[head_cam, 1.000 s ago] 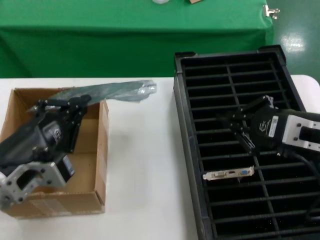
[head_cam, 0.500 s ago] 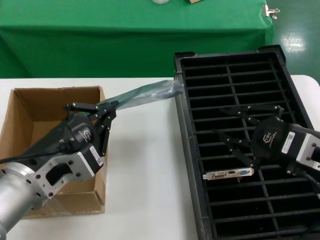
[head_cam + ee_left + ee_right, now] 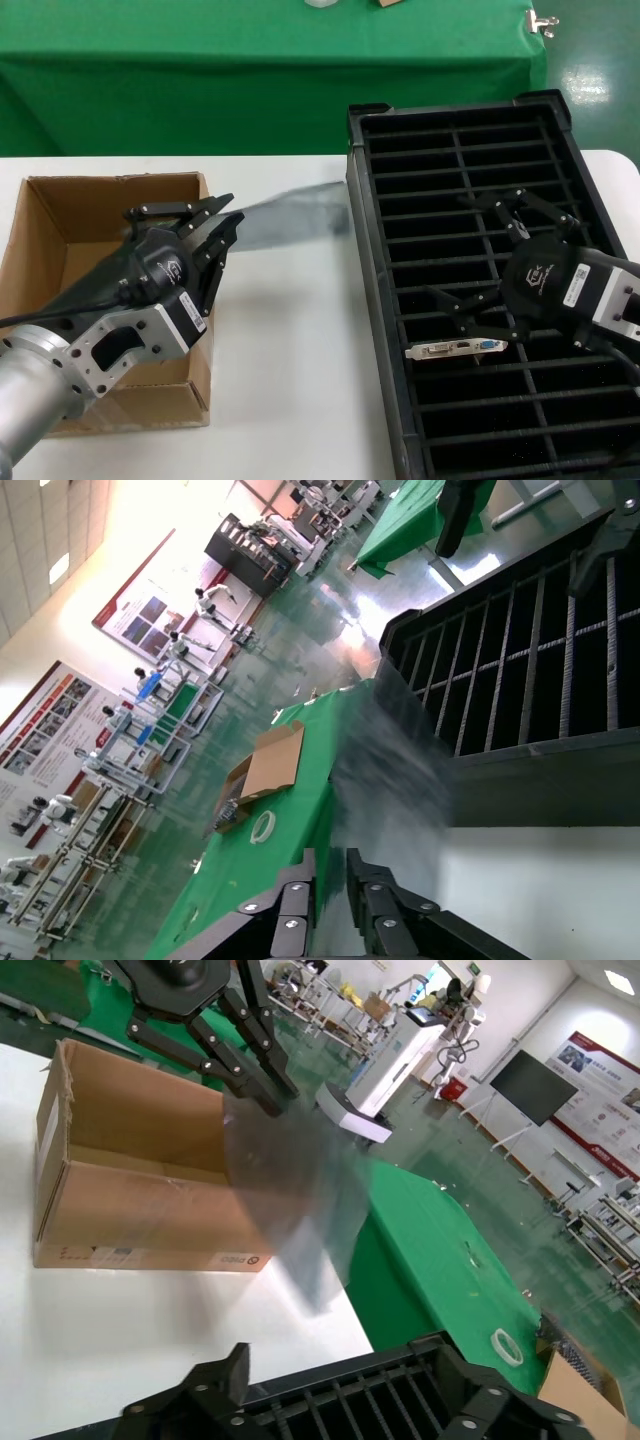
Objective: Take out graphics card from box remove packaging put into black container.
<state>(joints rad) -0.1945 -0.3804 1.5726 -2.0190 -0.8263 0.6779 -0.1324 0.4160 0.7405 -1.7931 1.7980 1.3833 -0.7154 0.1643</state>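
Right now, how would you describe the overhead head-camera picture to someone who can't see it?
The left pincer, beside a brown cardboard box, is letting go of a grey plastic bag stretching across the white table towards a slotted black tray. A graphics card stands in one tray slot, with the open right pincer above it.

The box [image 3: 60,250] was plain brown cardboard, and the bag [image 3: 290,215] beside it was a see-through grey-green. The tray [image 3: 365,250] was black with a grid of ribs, and the card [image 3: 458,349] in it showed a silver end with a small blue port. The table [image 3: 290,350] was white, with a green cloth [image 3: 200,90] behind it.
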